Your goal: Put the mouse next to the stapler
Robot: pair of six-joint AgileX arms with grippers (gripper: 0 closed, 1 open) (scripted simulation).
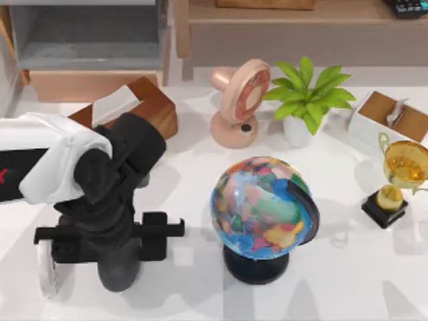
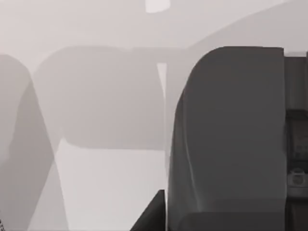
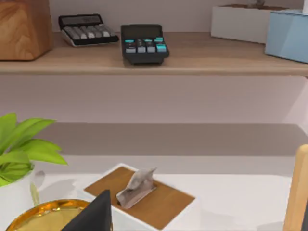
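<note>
Reaching over the table's left side, my left gripper [image 1: 107,251] points down, and I cannot tell how its jaws stand. A slim white bar, probably the stapler [image 1: 48,267], lies beside it, long axis running near to far. Rightward stand one globe [image 1: 262,208], one fan [image 1: 241,100], one plant [image 1: 306,97] and one trophy [image 1: 398,175]. No writing is legible.
</note>
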